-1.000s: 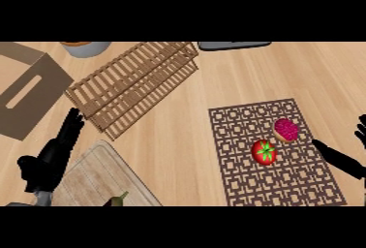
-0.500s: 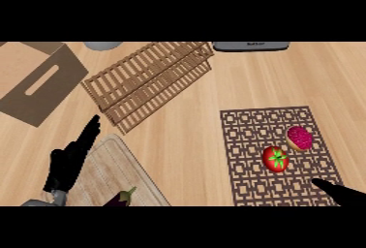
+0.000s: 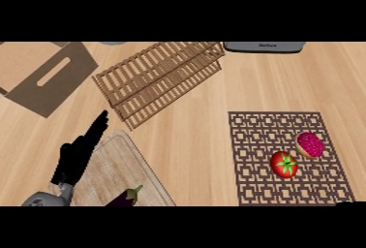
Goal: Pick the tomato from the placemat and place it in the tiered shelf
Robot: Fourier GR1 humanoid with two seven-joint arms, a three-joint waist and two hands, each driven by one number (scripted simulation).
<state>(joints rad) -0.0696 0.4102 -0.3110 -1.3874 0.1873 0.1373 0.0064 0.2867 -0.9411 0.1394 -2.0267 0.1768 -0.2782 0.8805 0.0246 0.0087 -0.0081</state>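
Your left hand (image 3: 79,155) rests at 8 o'clock, fingers straight, grasping nothing | right hand out of view, state unknown | tomato (image 3: 284,164) at 4 o'clock on the placemat (image 3: 257,131), beside a pink donut (image 3: 310,144) | likely light, smooth, soft: cup its sides | tiered shelf (image 3: 160,75) at 11 o'clock.

Light: even, bright light is falling across the wooden surface (image 3: 186,126), showing no glare.
Shadows: the tomato (image 3: 284,164) is casting almost none on the placemat (image 3: 286,155); the left hand (image 3: 77,156) is reading as a flat black shape.
Focus: edges are looking soft throughout.
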